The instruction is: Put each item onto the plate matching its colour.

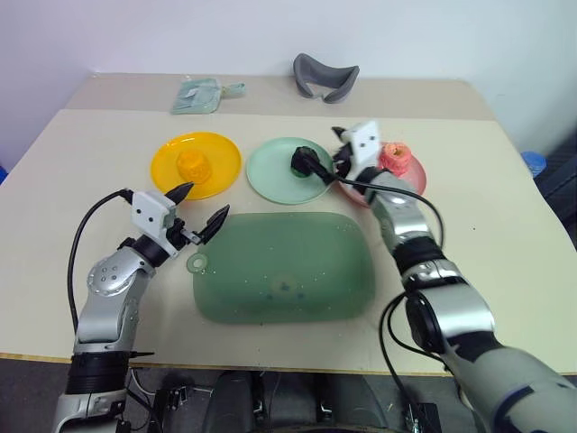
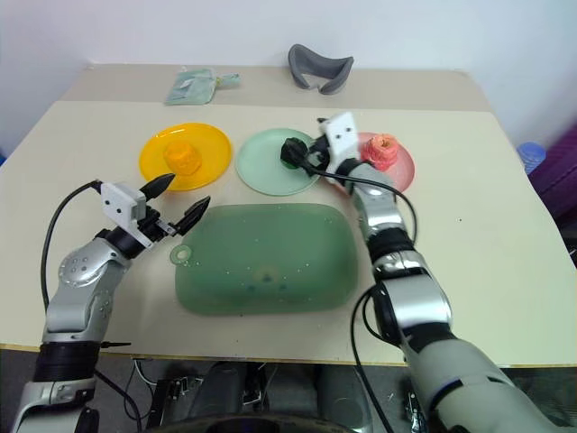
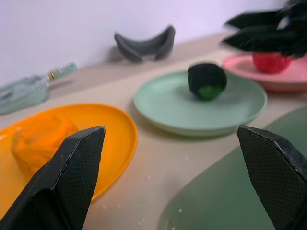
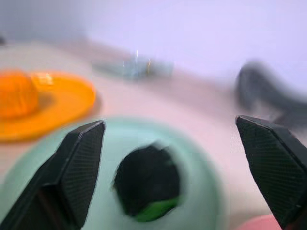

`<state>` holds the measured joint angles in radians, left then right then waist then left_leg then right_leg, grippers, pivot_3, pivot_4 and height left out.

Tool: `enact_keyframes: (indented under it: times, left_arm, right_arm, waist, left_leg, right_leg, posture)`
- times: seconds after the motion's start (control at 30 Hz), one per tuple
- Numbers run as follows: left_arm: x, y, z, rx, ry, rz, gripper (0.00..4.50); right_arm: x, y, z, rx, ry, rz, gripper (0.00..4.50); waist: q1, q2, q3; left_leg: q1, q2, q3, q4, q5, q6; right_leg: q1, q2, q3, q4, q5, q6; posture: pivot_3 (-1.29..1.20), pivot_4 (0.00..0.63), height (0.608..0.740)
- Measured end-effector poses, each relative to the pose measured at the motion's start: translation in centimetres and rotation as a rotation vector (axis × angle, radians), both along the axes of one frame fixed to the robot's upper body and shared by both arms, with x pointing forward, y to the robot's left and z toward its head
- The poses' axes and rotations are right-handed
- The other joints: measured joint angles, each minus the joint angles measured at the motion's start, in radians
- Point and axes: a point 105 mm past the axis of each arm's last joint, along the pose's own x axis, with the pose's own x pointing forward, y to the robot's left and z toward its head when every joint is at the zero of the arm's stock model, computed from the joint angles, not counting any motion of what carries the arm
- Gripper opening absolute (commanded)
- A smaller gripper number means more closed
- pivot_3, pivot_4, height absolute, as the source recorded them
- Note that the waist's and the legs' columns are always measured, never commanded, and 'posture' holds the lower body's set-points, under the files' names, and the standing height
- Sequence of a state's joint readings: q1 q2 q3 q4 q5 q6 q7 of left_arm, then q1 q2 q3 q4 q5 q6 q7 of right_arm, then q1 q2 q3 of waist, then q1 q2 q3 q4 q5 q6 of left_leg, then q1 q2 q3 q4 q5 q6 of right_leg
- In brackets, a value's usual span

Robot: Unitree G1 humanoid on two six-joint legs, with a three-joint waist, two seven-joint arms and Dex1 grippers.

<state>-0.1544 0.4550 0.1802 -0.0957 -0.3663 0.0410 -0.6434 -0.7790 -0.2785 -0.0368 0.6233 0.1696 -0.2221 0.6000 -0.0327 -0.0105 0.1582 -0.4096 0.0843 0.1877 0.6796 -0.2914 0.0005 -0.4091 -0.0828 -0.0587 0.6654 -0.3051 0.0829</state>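
Left eye view shows all three items on matching plates: the yellow-orange item [image 1: 192,165] on the yellow plate [image 1: 221,149], the dark green item [image 1: 302,161] on the mint green plate [image 1: 270,171], the red-pink item [image 1: 395,156] on the pink plate [image 1: 416,176]. Right gripper [image 1: 339,152] hangs over the mint plate's edge, jaws wide and apparently empty. Left gripper [image 1: 198,207] hovers above the worktop [image 1: 487,207], jaws spread, holding nothing.

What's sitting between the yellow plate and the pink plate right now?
The mint green plate with the dark green item on it lies between the yellow plate and the pink plate, as the left eye view shows.
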Motion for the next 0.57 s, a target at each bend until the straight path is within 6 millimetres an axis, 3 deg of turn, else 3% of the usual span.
enact_keyframes:
  times: [0.1,0.27,0.43,0.57]
  left_arm:
    - [-0.9,0.0,0.0,0.016,0.005,-0.038,4.5]
    - [-2.3,0.6,0.7,-0.027,0.033,-0.07,4.5]
    - [-3.8,0.9,0.5,-0.011,0.096,-0.115,4.5]
    - [-4.0,1.5,0.2,0.009,0.141,-0.125,4.5]
  right_arm:
    - [-3.5,-3.4,-1.9,-0.043,0.035,-0.018,4.44]
    - [-11.3,-9.0,-6.7,-0.079,0.295,-0.052,4.44]
    - [-15.4,-13.3,-6.5,-0.098,0.36,-0.148,4.44]
    - [-16.7,-14.5,-6.4,-0.084,0.375,-0.181,4.44]
  waist:
    - [0.003,0.0,0.0]
    - [0.015,0.0,0.0]
    - [0.015,0.0,0.0]
    - [0.019,0.0,0.0]
  left_leg:
    - [0.0,0.0,0.0,0.0,0.0,0.0]
    - [0.001,0.0,-0.001,0.0,0.0,0.0]
    - [0.004,0.0,-0.001,0.0,0.0,0.0]
    - [0.004,-0.001,-0.001,0.0,0.0,0.0]
  right_leg:
    - [0.0,0.0,0.0,0.0,0.0,0.0]
    - [0.0,0.001,0.001,0.0,0.0,0.0]
    - [0.003,0.002,0.001,0.0,0.0,0.0]
    - [0.003,0.001,0.001,-0.001,0.0,0.0]
  posture:
    - [0.0,0.15,0.74]
    - [0.0,0.15,0.74]
    - [0.0,0.15,0.74]
    - [0.0,0.15,0.74]
